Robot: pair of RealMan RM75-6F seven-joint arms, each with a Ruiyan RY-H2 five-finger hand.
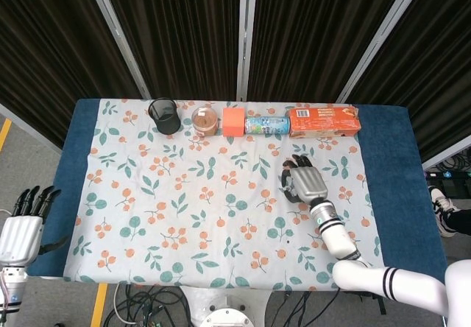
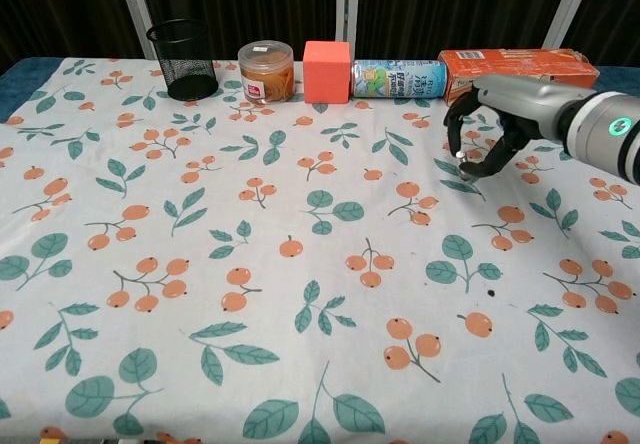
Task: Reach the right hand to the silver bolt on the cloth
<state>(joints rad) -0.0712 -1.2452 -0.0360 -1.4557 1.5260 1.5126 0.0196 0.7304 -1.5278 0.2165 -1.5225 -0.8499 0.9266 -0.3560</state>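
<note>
Two hands are in view. The right hand [image 2: 497,114] hangs over the right rear part of the patterned cloth [image 2: 250,294], palm down, with its fingers [image 2: 463,132] curved toward the surface and set apart; the silver bolt is clasped between them. The silver bolt [image 2: 466,170] appears in the chest view only as a small bright piece between those fingertips, off the cloth. In the head view the hand covers that spot. The left hand [image 1: 26,227] is off the table at the near left corner, beyond the cloth edge, fingers extended and spread, holding nothing. Five items stand in a row along the rear edge of the cloth: a black mesh cup [image 1: 164,115], a brown jar [image 1: 205,120], a red block [image 1: 232,121], a can lying on its side [image 1: 267,125] and an orange box [image 1: 324,121]. The last three touch or nearly touch end to end. The right hand is near the box and can but apart from both. The centre, left and near areas of the cloth carry no objects except one small dark speck [image 2: 490,291] nearer the robot than the hand. Blue table covering [image 1: 397,180] shows as a bare strip outside the cloth on the left and right sides.
</note>
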